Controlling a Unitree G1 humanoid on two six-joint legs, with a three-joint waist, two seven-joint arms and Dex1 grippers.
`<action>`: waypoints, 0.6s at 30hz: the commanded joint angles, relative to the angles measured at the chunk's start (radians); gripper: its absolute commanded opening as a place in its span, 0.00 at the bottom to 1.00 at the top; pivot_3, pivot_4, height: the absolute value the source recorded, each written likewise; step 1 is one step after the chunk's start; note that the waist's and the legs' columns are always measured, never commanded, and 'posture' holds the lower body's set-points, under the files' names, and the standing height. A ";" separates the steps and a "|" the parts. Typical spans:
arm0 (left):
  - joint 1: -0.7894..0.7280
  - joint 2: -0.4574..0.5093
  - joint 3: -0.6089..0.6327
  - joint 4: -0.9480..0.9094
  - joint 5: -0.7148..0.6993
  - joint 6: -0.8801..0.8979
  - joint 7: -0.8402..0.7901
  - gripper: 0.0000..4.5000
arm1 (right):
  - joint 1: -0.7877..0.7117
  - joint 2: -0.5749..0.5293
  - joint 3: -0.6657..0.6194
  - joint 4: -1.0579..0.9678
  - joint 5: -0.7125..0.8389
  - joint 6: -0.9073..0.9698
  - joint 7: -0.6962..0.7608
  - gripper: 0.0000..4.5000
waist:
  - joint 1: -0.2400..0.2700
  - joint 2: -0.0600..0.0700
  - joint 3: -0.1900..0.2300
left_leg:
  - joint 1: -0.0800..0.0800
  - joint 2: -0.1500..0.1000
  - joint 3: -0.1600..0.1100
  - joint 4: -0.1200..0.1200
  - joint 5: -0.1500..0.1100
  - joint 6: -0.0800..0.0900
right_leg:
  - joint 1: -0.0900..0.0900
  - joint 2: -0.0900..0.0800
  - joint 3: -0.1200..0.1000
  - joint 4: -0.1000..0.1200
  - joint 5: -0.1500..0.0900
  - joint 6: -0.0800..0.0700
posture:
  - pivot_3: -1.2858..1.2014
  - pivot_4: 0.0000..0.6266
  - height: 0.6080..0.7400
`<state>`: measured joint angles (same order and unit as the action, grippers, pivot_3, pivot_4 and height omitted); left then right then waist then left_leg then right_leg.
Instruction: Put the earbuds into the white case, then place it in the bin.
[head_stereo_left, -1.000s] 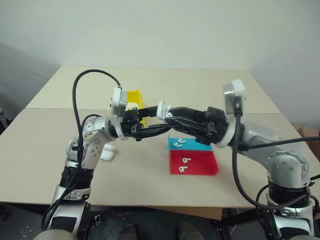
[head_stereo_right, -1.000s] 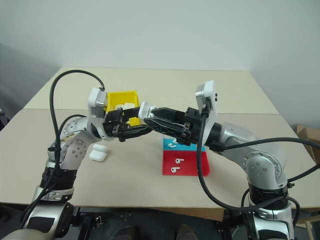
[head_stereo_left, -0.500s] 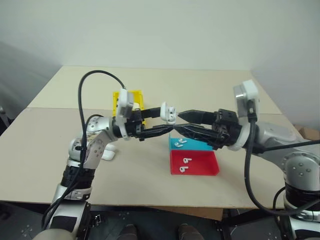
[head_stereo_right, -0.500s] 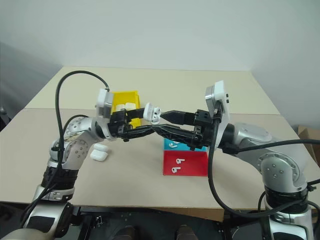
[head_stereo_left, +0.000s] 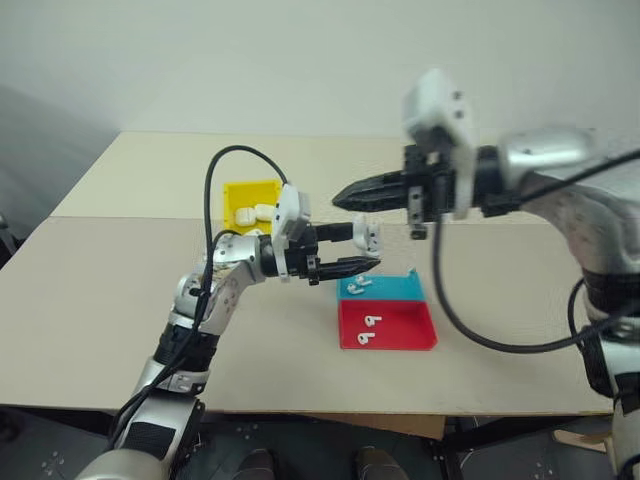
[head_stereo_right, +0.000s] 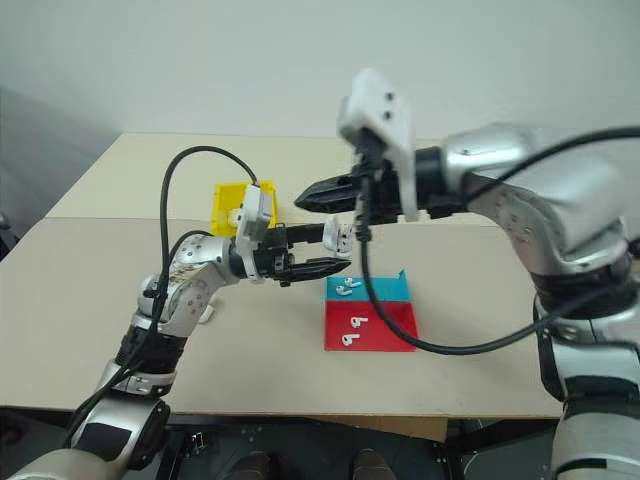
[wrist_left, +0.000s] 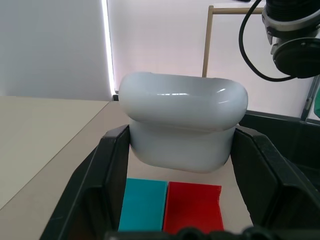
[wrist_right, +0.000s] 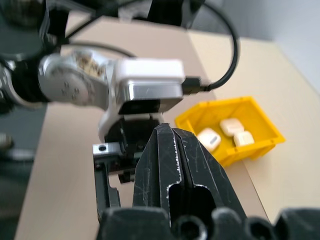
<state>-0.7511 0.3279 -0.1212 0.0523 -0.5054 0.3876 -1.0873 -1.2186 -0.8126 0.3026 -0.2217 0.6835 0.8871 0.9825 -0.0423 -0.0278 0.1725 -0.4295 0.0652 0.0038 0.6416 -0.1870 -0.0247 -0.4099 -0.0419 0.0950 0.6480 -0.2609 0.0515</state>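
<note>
My left gripper (head_stereo_left: 370, 248) is shut on a white case (head_stereo_left: 368, 237) and holds it in the air above the far end of the tray. In the left wrist view the case (wrist_left: 182, 120) sits between the two black fingers (wrist_left: 112, 170). My right gripper (head_stereo_left: 340, 197) hovers just above and behind the case, apart from it, its fingers (wrist_right: 172, 150) pressed together with nothing between them. Tiny white earbuds lie in the tray: some in the blue part (head_stereo_left: 357, 287), some in the red part (head_stereo_left: 367, 322). The yellow bin (head_stereo_left: 240, 192) stands behind my left arm.
The blue-and-red tray (head_stereo_left: 400, 335) lies at the table's middle. Inside the bin (wrist_right: 260, 145) are three white cases (wrist_right: 209, 137). Another white case (head_stereo_right: 207, 313) lies on the table, partly behind my left arm. Black cables hang from both wrists.
My right gripper has drawn back from the case, risen and shut. My left gripper has carried the case a little to the right.
</note>
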 joint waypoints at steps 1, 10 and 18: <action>-0.027 -0.004 0.011 -0.005 0.007 -0.030 -0.006 0.62 | -0.063 0.013 0.109 0.022 -0.148 -0.070 0.095 0.01 | 0.000 0.000 0.000 | -0.001 0.000 0.000 0.000 0.000 0.000 | -0.001 0.000 0.000 0.000 0.000 0.000 | 0.52 0.24 1.00; 0.033 0.013 0.067 -0.070 -0.004 -0.044 0.043 0.62 | 0.000 -0.054 0.073 0.035 -0.265 -0.129 0.218 0.01 | 0.023 0.000 0.000 | -0.010 0.000 0.000 0.002 0.000 0.000 | -0.011 0.000 0.000 0.002 0.001 0.000 | 0.52 0.24 1.00; 0.086 -0.029 0.138 -0.148 0.104 -0.070 0.347 0.62 | 0.142 0.071 -0.263 -0.017 -0.134 -0.029 -0.021 0.01 | 0.029 0.000 0.000 | -0.010 0.000 0.000 0.003 0.000 0.000 | -0.010 0.000 0.000 0.004 0.001 -0.001 | 0.52 0.24 1.00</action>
<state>-0.6568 0.3090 -0.0129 -0.0531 -0.4446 0.3392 -0.8474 -1.0806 -0.7470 0.1403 -0.2011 0.5094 0.8288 1.0243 -0.0136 -0.0278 0.1724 -0.4395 0.0648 0.0035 0.6449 -0.1867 -0.0248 -0.4203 -0.0424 0.0953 0.6525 -0.2596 0.0507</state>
